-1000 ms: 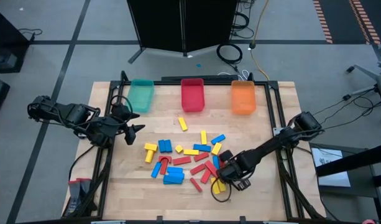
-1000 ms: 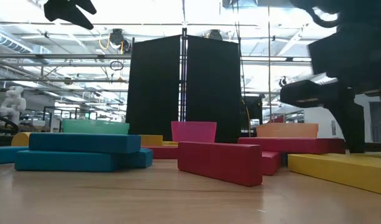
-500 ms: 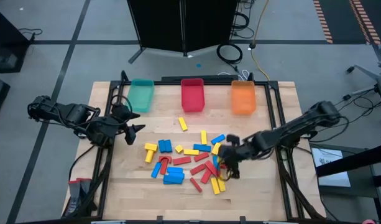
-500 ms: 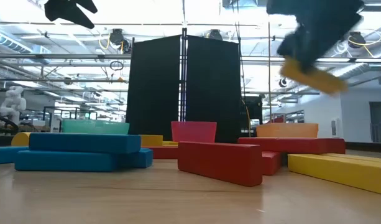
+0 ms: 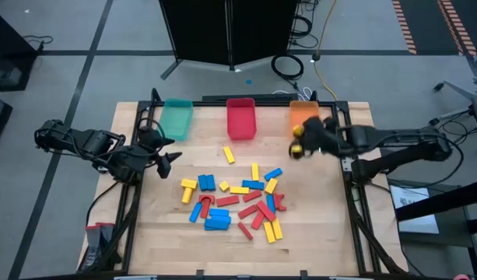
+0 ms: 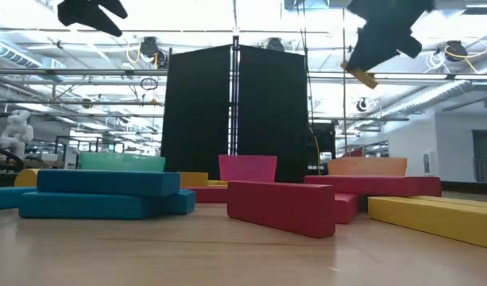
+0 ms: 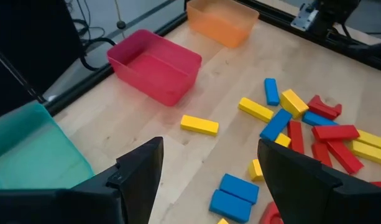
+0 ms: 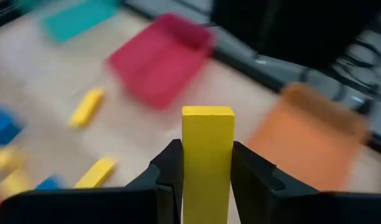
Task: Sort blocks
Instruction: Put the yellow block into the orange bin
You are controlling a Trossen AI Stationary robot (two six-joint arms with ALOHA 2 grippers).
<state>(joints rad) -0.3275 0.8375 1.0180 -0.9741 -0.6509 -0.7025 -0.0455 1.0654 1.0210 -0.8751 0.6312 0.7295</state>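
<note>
Red, yellow and blue blocks (image 5: 236, 204) lie scattered in the middle of the table. My right gripper (image 5: 297, 145) hangs in the air near the orange bin (image 5: 303, 122), shut on a yellow block (image 8: 206, 158), which also shows high up in the low view (image 6: 359, 75). My left gripper (image 5: 168, 155) waits open above the table's left side, next to the teal bin (image 5: 176, 118). Through its open fingers (image 7: 206, 180) the left wrist view shows the pile (image 7: 302, 127). My right gripper pinches the yellow block between its two fingers, one finger (image 8: 168, 171) on each long side. The block's free end (image 8: 207, 115) sticks out beyond the fingertips. It is lifted clear of the table.
Three bins stand in a row along the far edge: teal, red (image 5: 240, 118) and orange. A single yellow block (image 5: 229, 155) lies apart, between the red bin and the pile. Bare wood lies near the table's right and near edges.
My right gripper, shut on the yellow block, rose from the pile's right side and travelled toward the far edge, up to the orange bin. The block went with it, lifted clear. My left arm kept still.
</note>
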